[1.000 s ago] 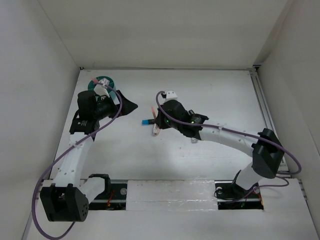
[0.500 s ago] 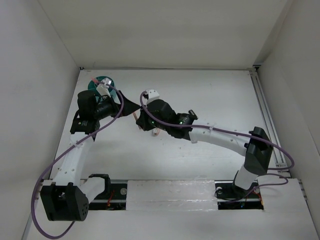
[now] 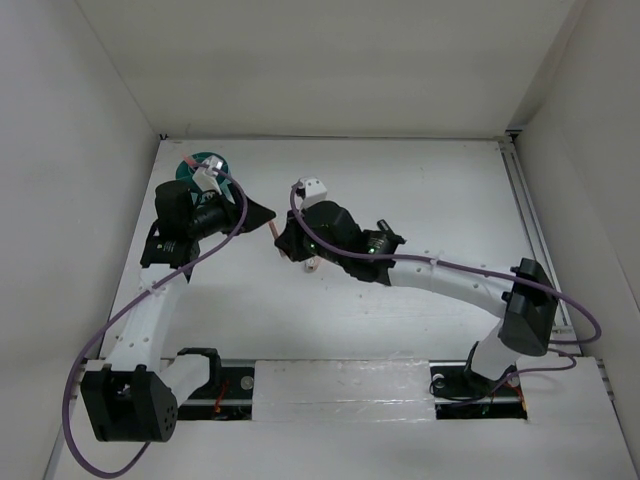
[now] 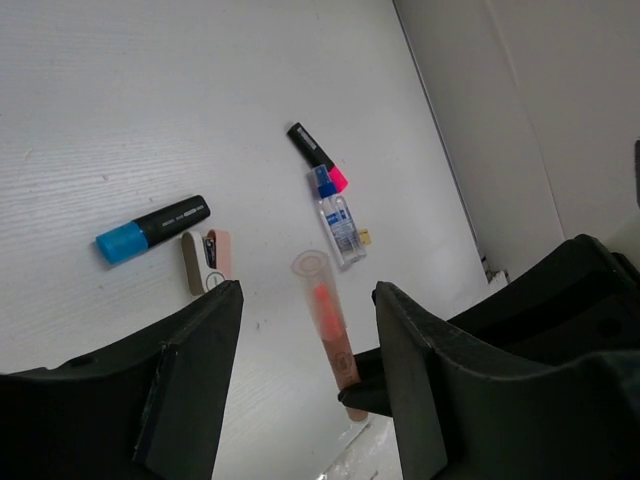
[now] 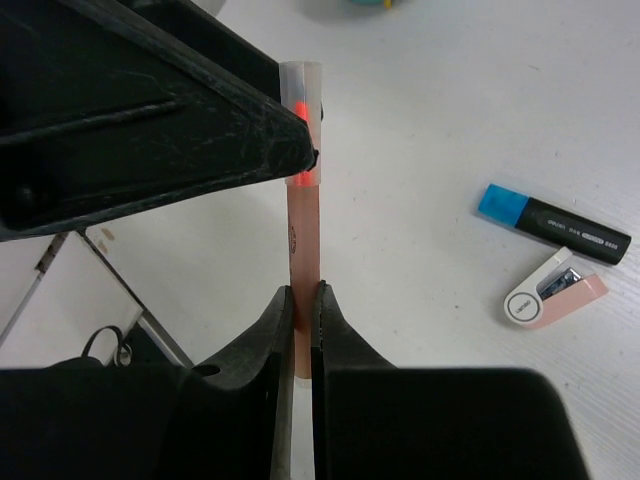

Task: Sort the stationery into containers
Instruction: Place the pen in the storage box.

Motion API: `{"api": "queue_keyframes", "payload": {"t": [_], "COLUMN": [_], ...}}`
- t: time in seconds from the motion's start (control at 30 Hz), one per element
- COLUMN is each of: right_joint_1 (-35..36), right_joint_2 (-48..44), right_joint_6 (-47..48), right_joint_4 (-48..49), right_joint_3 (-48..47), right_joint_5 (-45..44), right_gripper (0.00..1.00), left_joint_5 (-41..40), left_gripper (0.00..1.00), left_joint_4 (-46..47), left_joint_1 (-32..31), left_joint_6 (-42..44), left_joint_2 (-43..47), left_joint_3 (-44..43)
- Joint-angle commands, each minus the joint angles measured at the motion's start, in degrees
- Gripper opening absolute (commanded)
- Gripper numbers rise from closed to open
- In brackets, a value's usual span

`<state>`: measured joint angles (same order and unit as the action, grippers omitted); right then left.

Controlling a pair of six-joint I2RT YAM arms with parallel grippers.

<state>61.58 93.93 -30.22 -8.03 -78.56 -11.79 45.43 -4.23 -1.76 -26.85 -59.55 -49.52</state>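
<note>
Here the salmon-pink pen (image 5: 303,250) is off the table (image 4: 150,100), clamped at its plain end between the pinched fingers of the right gripper (image 5: 303,295). Its long axis runs straight out from that grip. Its clear-capped end, orange-red inside, points into the left gripper (image 4: 305,290), whose jaws stand apart on either side of the pen. In the right wrist view one black finger (image 5: 200,150) lies against the capped end; whether it touches cannot be told.

On the table, a pink-white stapler (image 4: 207,262) lies just beside the pen, with a blue-ended black marker (image 4: 152,229) past it. Beyond the pen's cap lie a clear blue-capped bottle (image 4: 340,225), a tiny tan block (image 4: 366,238) just beside it, and a pink-ended marker (image 4: 318,157) at the bottle's cap. The teal tub (image 3: 190,168) sits well apart from the pen, with the left arm between them.
</note>
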Motion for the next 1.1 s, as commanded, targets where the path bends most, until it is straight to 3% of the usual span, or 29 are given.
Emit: {"api": "queue_keyframes", "payload": {"t": [0.0,0.1,0.13,0.33,0.47,0.57,0.6,0.63,0.7,0.9,1.07], "right_joint_1": [0.2,0.2,0.2,0.2,0.2,0.2,0.2,0.2,0.2,0.2,0.2], "right_joint_2": [-3.5,-3.5,-3.5,-3.5,-3.0,-2.4,-2.4,-2.4,-3.4,-11.7,-20.1], "right_joint_6": [-0.6,-0.6,-0.6,-0.6,-1.2,-1.2,-1.2,-1.2,-1.9,-2.4,-3.8], "right_joint_4": [5.8,6.5,7.1,8.1,8.6,9.2,9.2,9.2,9.2,7.3,4.0], "right_joint_3": [0.4,0.4,0.4,1.0,1.0,1.0,1.0,1.5,2.8,10.2,15.7], "right_joint_5": [-1.7,0.0,0.9,2.7,3.3,3.3,2.6,2.6,0.4,-4.5,-8.1], "right_gripper": [0.00,0.00,0.00,0.00,0.00,0.00,0.06,0.48,1.00,1.00,1.00], "left_joint_5": [1.1,1.6,2.1,2.7,3.3,3.3,3.3,2.2,-2.2,-13.7,-23.9], "left_gripper": [0.51,0.51,0.43,0.25,0.00,0.00,0.00,0.00,0.00,0.00,0.00], "left_joint_4": [1.8,1.8,1.8,1.8,2.3,2.3,2.3,2.3,1.5,-1.9,-6.2], "left_joint_1": [0.3,0.3,0.3,0.3,0.3,0.3,0.3,0.3,0.3,0.3,0.3], "left_joint_6": [0.7,0.7,0.7,0.7,0.7,0.7,0.7,0.7,1.4,2.8,3.4], "left_joint_2": [-0.3,-0.3,-0.3,-0.3,-0.3,-0.3,0.4,0.4,1.7,3.3,0.6], "left_joint_3": [-1.5,-1.5,-2.0,-2.0,-2.0,-2.0,-2.0,-2.5,-2.5,-3.7,-9.7]}}
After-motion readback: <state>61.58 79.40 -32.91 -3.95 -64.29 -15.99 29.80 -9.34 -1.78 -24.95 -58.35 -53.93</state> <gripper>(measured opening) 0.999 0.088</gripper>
